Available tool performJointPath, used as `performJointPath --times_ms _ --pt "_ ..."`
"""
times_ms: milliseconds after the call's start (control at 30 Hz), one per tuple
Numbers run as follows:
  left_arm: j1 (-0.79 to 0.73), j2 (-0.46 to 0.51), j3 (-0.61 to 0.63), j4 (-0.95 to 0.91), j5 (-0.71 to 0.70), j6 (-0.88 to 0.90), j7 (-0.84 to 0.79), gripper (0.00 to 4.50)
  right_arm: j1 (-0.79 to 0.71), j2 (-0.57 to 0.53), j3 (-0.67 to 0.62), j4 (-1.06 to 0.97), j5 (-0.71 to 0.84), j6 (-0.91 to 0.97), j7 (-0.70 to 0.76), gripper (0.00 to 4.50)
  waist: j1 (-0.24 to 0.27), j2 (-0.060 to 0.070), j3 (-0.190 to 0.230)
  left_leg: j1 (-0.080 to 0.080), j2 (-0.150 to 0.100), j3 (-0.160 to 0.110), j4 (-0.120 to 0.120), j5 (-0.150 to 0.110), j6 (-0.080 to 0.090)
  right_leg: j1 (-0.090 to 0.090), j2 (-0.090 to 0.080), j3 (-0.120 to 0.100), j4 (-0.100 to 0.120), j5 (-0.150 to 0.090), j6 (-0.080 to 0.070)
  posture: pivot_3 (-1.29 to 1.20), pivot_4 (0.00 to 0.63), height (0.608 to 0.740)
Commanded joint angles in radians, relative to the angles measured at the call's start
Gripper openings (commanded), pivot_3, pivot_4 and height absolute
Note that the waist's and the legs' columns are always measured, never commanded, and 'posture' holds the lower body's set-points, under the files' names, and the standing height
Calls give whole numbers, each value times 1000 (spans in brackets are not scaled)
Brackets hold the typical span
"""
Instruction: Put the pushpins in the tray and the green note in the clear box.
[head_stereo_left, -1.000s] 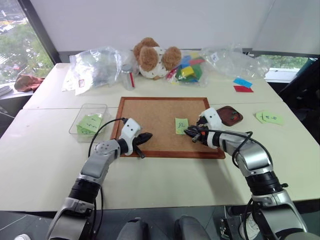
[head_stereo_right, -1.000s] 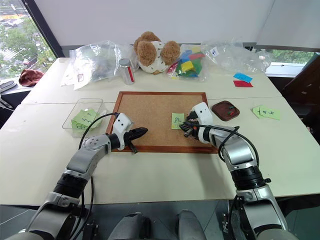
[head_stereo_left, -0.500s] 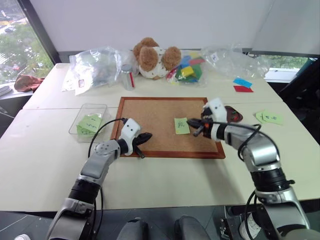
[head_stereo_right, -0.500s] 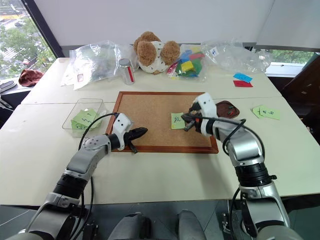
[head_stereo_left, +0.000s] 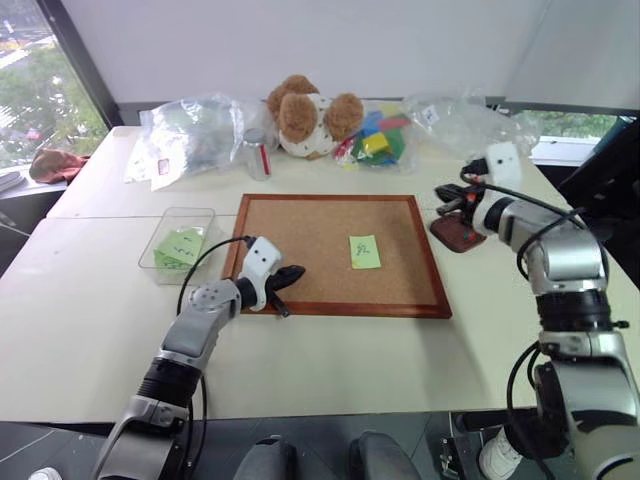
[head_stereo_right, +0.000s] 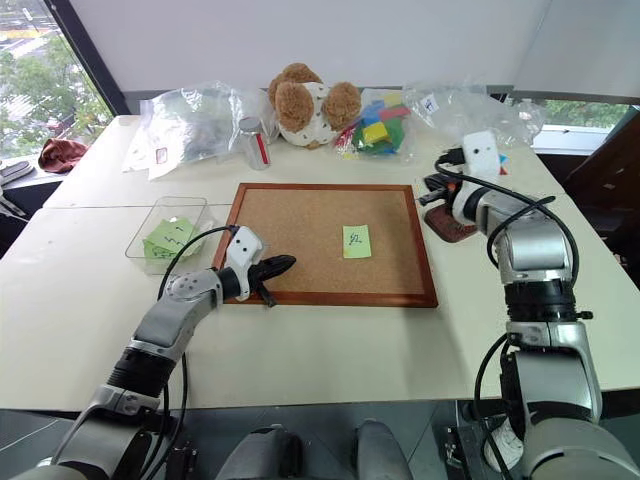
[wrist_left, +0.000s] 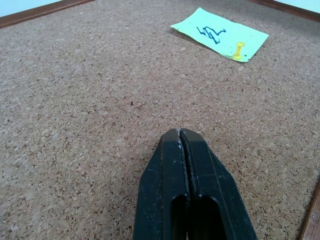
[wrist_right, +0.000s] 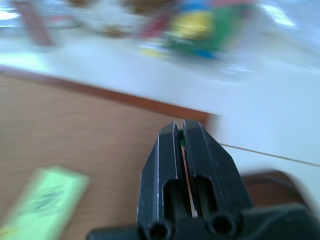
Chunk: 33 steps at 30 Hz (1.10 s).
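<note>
Corkboard (head_stereo_left: 335, 250) mid-desk, green note (head_stereo_left: 364, 251) on its right half with a yellowish pin (wrist_left: 239, 50) in one end. Right end effector (head_stereo_left: 452, 201) closed, something green pinched at the tips, over the tray (head_stereo_left: 455, 235) by the board's right edge. Left end effector (head_stereo_left: 290, 275) closed, empty, at the board's near-left corner, well apart from the note. Clear box (head_stereo_left: 152, 256) left of the board, green notes inside.
</note>
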<state>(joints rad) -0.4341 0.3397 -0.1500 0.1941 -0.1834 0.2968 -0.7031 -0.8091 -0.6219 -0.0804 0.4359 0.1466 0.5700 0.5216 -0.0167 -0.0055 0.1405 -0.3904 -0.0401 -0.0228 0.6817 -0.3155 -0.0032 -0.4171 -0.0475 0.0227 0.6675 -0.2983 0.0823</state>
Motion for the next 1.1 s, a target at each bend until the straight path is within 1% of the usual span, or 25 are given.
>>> performJointPath --times_ms 33,100,267,467,567,600,800,833,967,1033,1100 --pt "40 8 -22 34 32 27 1 0 -78 -12 -10 212 -46 -121 -29 50 0 0 0 0 0 0 0 0 0 0 0 0 0 0 0 0 150 740" --pt "45 10 -21 28 32 28 3 0 -106 -3 -11 321 -59 -165 -46 50 -2 0 0 0 0 0 0 0 0 0 0 0 0 0 0 0 150 740" --pt "52 11 -18 21 32 29 9 0 -152 9 -15 486 -72 -246 -47 50 -3 0 0 0 0 0 0 1 -1 0 0 0 0 0 0 0 150 740" --pt "58 12 -20 15 31 29 11 0 -163 28 -9 571 -74 -281 -25 50 -5 1 0 0 0 0 0 1 -1 0 0 0 0 0 0 0 150 740" --pt "60 13 -22 13 31 31 8 0 -158 28 -8 582 -80 -289 -27 848 -5 1 -1 0 0 0 0 1 -1 0 0 0 0 0 0 0 150 740" --pt "61 14 -22 11 31 31 7 0 -155 27 -5 583 -85 -292 -28 1219 -4 1 -1 0 0 0 0 1 -1 1 0 0 0 0 0 0 150 740" --pt "59 13 -25 13 32 31 5 0 -151 19 -27 552 -73 -277 -18 4247 -4 1 -1 0 0 0 -1 1 -1 0 0 0 -1 0 0 0 150 740" --pt "58 12 -26 14 32 30 4 0 -149 17 -31 544 -70 -274 -15 4456 -4 1 -1 0 0 0 -1 1 -1 0 0 0 -1 0 0 0 150 740" --pt "56 10 -27 16 34 30 3 0 -133 4 -41 457 -55 -232 11 4456 -4 2 -1 0 0 0 -1 1 -1 0 0 0 -1 0 0 0 150 740" --pt "56 10 -27 14 34 31 3 0 -104 -3 -40 357 -42 -184 41 4456 -3 2 -1 0 0 0 -1 1 -1 0 0 0 -1 0 0 0 150 740" --pt "58 11 -27 12 33 32 2 0 -56 -10 -31 206 -20 -115 77 4456 -3 2 -1 0 0 0 -1 0 -1 0 0 0 -1 0 0 0 150 740"
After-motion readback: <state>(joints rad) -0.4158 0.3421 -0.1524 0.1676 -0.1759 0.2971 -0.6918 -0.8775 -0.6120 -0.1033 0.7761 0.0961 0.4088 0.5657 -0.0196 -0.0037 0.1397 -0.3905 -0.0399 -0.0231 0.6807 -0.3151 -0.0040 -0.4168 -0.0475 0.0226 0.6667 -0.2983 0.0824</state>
